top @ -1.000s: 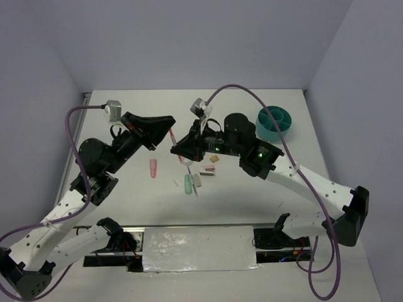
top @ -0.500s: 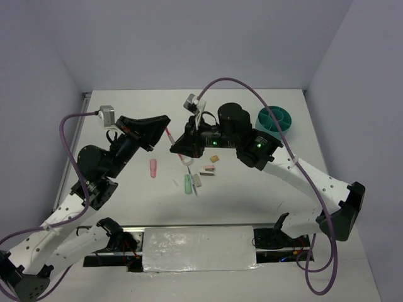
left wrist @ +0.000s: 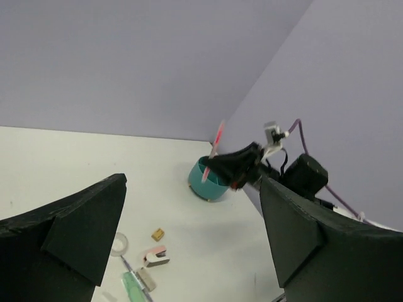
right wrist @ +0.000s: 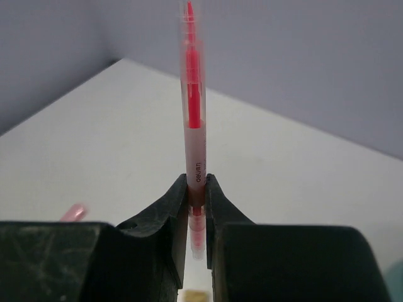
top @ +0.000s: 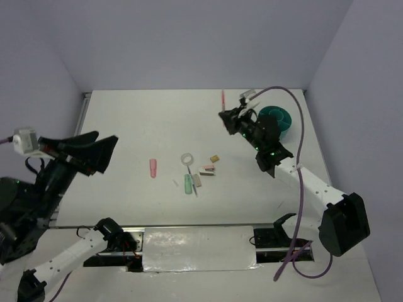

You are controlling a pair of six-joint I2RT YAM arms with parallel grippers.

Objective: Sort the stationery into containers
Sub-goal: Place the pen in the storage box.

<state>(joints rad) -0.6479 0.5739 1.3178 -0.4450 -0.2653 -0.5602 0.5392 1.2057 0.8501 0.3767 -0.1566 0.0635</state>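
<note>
The right end effector (right wrist: pixel 196 189) is closed on the thin pink pen (right wrist: pixel 194 119), its two black fingers (right wrist: pixel 171 204) pinching the clear barrel near its lower end. In the right wrist view the pen stands upright out of the grip, the red inner part and tip pointing up. In the top view this end effector is raised off the white surface (top: pixel 132 126) just to the left of the round teal organiser (top: pixel 284 123). The pen is beside the organiser, not inside it. The organiser stands near the far right corner of the surface, with its inner dividers showing.

The other stationery lies on the surface, well to the left of the organiser and nearer the arm bases. Closest to the organiser is the small tan block (top: pixel 215 158), with a pink and grey block (top: pixel 206 169) and a grey block (top: pixel 198 180) just beyond it. The white tape ring (top: pixel 186 158) and the mint-green stub (top: pixel 187 184) lie further left. The short pink stub (top: pixel 153 167) is the item farthest from the organiser, apart from the rest.

The left end effector (left wrist: pixel 192 182) is open wide and holds nothing. It hangs above the left edge of the surface, across from the organiser and well apart from it
</note>
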